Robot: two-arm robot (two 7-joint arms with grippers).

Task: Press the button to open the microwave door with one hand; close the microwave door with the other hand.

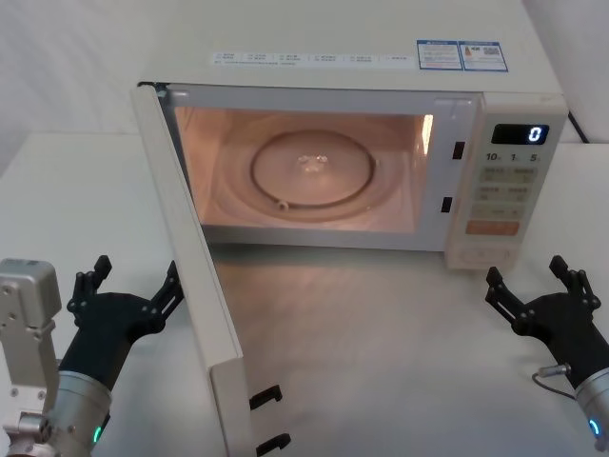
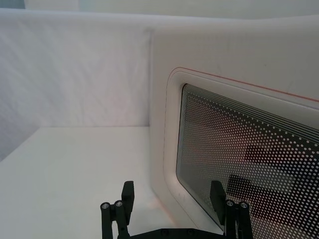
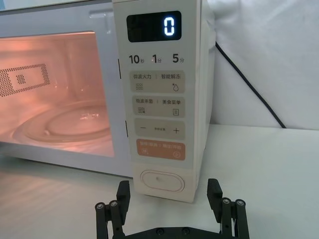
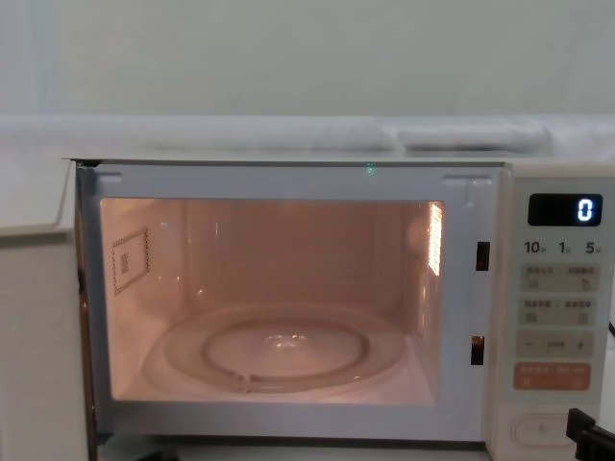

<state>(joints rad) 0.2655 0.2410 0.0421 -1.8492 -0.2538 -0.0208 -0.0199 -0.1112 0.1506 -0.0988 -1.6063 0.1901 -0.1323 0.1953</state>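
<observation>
The microwave door (image 1: 202,286) stands swung wide open toward me on the left, and the cavity glows orange. In the left wrist view its dotted glass window (image 2: 249,149) is close ahead. My left gripper (image 1: 136,274) is open, just left of the door's outer face; its jaws (image 2: 172,191) are near the door's dotted window without touching it. The cream pill-shaped button (image 1: 493,255) sits at the bottom of the control panel. My right gripper (image 1: 525,272) hovers open a little in front of and below the button (image 3: 162,180), empty.
The glass turntable (image 1: 312,171) lies in the lit cavity. The display (image 3: 153,26) reads 0. A black cable (image 3: 249,84) runs down the wall right of the microwave. Two latch hooks (image 1: 266,419) jut from the door's near edge. White tabletop (image 1: 381,362) spreads between the arms.
</observation>
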